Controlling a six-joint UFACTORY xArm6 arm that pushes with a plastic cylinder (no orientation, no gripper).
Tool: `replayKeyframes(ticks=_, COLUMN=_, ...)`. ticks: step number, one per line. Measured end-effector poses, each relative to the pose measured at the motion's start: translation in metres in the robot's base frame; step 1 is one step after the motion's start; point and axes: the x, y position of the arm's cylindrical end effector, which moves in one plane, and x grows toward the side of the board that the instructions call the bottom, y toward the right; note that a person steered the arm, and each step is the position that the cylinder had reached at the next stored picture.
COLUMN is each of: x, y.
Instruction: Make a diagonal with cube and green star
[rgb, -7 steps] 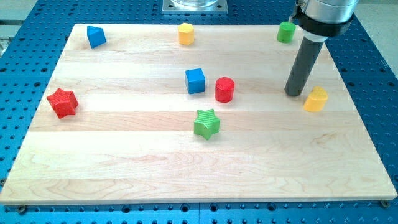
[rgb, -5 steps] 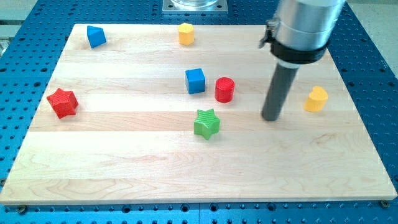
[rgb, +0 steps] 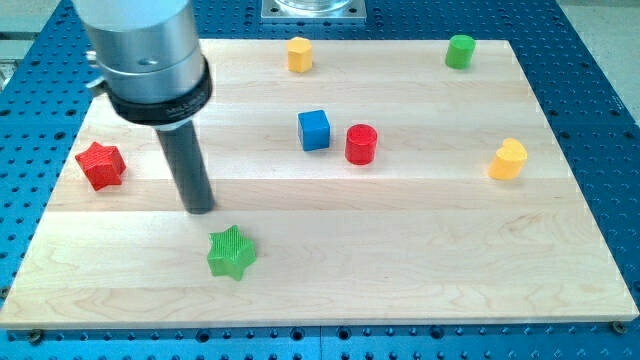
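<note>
Green star (rgb: 232, 252), ridged, flat on board, my tip (rgb: 201, 207) just above-left, no claw visible

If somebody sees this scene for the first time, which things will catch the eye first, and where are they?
The large grey arm with its dark rod dominates the view's left; my tip rests on the pale wooden board, just above the green star block near the bottom edge. At the centre, the blue cube sits close beside the red cylinder. A red star block lies near the left edge.
</note>
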Motion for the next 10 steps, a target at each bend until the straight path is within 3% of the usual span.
replayKeyframes(ticks=1, x=-0.023, y=-0.013)
replayKeyframes(ticks=3, x=-0.128, y=0.072)
replayKeyframes(ticks=4, x=-0.154, y=0.133)
replayKeyframes(ticks=5, x=-0.140, y=0.186)
replayKeyframes(ticks=7, x=-0.075, y=0.110)
replayKeyframes(ticks=10, x=-0.049, y=0.077)
